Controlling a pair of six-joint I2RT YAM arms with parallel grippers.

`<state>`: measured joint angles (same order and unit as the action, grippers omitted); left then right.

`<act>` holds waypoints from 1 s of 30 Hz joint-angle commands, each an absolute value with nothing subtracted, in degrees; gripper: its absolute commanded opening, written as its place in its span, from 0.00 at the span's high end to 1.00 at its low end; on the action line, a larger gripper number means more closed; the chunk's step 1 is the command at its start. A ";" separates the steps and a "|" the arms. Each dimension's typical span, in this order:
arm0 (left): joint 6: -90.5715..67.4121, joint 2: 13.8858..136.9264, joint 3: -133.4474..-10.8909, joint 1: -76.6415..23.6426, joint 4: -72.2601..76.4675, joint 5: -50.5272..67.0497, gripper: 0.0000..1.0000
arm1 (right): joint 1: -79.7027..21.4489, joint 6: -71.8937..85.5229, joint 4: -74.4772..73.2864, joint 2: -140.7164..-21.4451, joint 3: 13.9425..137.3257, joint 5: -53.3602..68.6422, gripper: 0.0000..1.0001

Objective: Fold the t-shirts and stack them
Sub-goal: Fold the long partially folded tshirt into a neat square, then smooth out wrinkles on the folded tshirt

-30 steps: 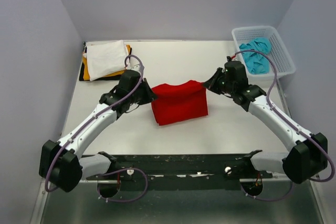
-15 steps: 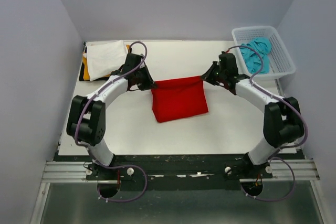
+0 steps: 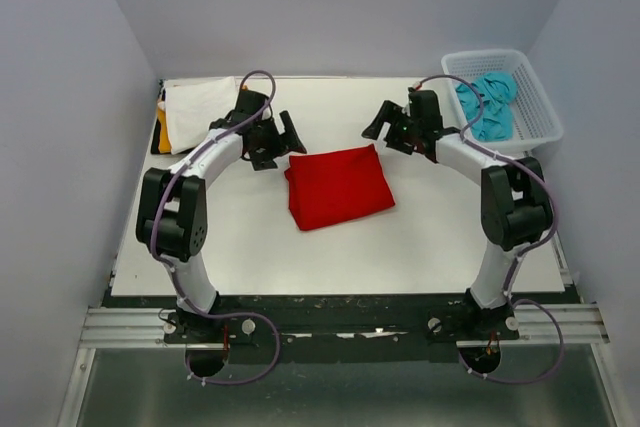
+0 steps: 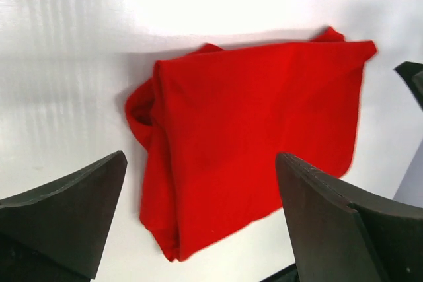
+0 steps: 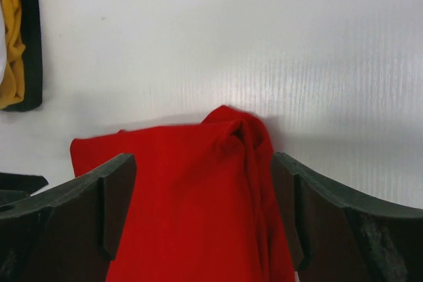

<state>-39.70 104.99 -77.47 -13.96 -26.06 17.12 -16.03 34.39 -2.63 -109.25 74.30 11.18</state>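
The bright red t-shirt (image 3: 338, 185) lies folded on the white table (image 3: 440, 237), near the middle. My left gripper (image 3: 279, 144) hovers open just off its far left corner. My right gripper (image 3: 386, 130) hovers open off its far right corner. Neither touches the cloth. The left wrist view looks down on the red t-shirt (image 4: 251, 137) between wide-apart fingers (image 4: 73, 209). In the right wrist view a bunched corner of the red t-shirt (image 5: 185, 196) shows between open fingers (image 5: 310, 209). A folded stack at the far left has a white t-shirt (image 3: 200, 107) over orange (image 3: 163, 132) and black.
A white lattice basket (image 3: 535, 107) stands at the far right corner with a crumpled turquoise t-shirt (image 3: 488, 102) inside. The orange and black edges of the stack (image 5: 10, 37) show at the left of the right wrist view. Grey walls close in the table.
Both grippers were shut on the red t-shirt's far corners; they have opened, let go and drawn back. The shirt has settled flat on the table.
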 commanded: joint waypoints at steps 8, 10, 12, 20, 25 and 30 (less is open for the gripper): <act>-44.01 94.18 -63.10 -24.42 -11.93 26.38 0.02 | -15.98 44.64 21.03 -91.10 45.78 39.88 0.00; -44.68 95.70 -62.00 -25.36 -10.78 27.11 0.01 | -16.08 48.24 29.02 -92.99 42.59 44.61 0.00; -44.99 97.12 -60.29 -25.49 -9.77 26.75 0.02 | -15.91 48.72 31.26 -95.48 41.34 43.87 0.00; -46.66 100.42 -51.15 -24.17 -5.28 26.17 0.01 | -15.78 44.43 19.10 -96.79 36.59 25.43 0.00; -45.61 95.07 -45.33 -24.80 -3.52 26.54 0.01 | -16.15 46.49 19.24 -90.28 29.83 25.90 0.00; -42.76 82.46 -43.76 -26.74 -7.84 22.42 0.01 | -17.37 43.84 10.78 -75.91 29.18 25.22 0.00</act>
<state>-46.39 90.72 -44.62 -25.61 -0.99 27.66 -16.82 46.50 20.75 -85.21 29.71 29.98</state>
